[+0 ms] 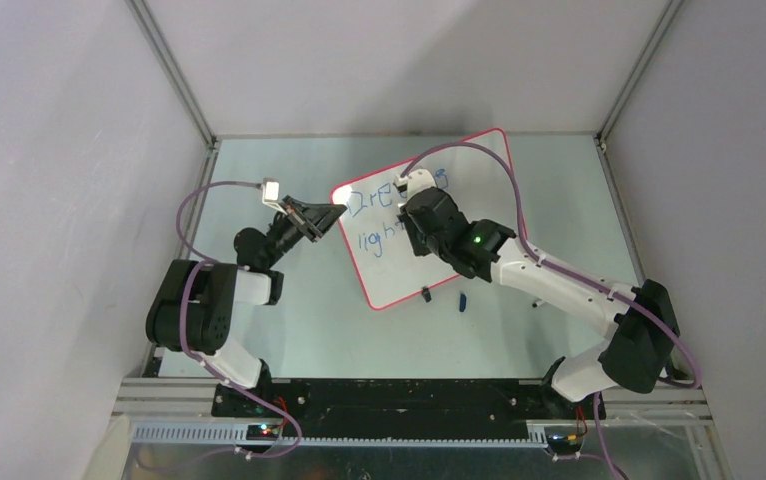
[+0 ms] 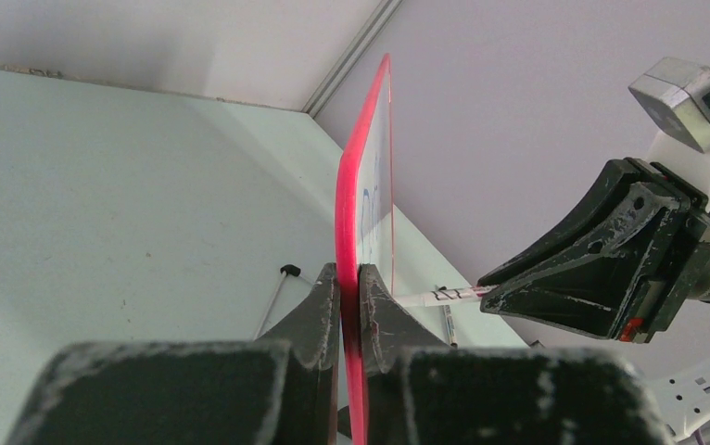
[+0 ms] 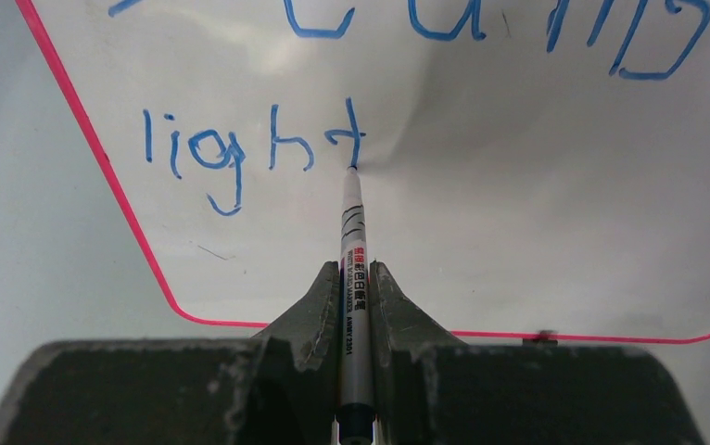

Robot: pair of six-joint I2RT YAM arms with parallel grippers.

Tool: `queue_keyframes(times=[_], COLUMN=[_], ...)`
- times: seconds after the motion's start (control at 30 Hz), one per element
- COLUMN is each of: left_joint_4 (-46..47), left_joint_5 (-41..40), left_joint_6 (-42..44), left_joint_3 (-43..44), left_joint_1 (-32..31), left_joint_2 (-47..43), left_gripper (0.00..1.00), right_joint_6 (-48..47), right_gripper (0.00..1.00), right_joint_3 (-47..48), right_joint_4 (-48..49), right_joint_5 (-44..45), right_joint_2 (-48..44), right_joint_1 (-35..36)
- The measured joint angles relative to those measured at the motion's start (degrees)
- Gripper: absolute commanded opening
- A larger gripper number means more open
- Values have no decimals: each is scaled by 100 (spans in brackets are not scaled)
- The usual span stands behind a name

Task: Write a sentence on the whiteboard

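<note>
Whiteboard (image 1: 429,262): held up over the far half of the table (image 1: 299,320), turned at an angle, one rounded corner towards the back wall; thin red-pink rim all around
Clip foot (image 1: 426,294): small and black, at the near edge of the board
Sentence (image 3: 240,148): blue handwriting in two lines; the lower line reads "light"; of the upper line the top view shows "Dre" and the last "g", and the rest is under the right arm
Left gripper (image 2: 349,278): closed on the left edge of the board, with one finger on each face and the pink rim between them; its wrist view sees the board edge-on
Right gripper (image 3: 354,273): over the middle of the board, clamped on the marker (image 3: 353,241), which points forward between the two fingers
Marker: white barrel with printed text; its tip touches the board at the foot of the "t" in "light"
Small dark blue object (image 1: 462,300): on the table, seen from above just beside the near edge of the board, apart from both arms; I cannot tell what it is
</note>
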Motion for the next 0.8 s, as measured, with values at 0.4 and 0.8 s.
queue_keyframes(times=[0.4,0.8], left_joint_4=[0,2], left_joint_5=[-4,-7], left_joint_6=[37,37], left_joint_3=[-7,-7], left_joint_1=[-2,-7], left_joint_2=[-7,-9], left_gripper=[0,0], right_joint_6=[33,11], right_gripper=[0,0], right_joint_3=[-59,-59], right_joint_4=[-105,-107], right_joint_5=[7,155], right_joint_2=[-22,-87], right_joint_1=[2,-55])
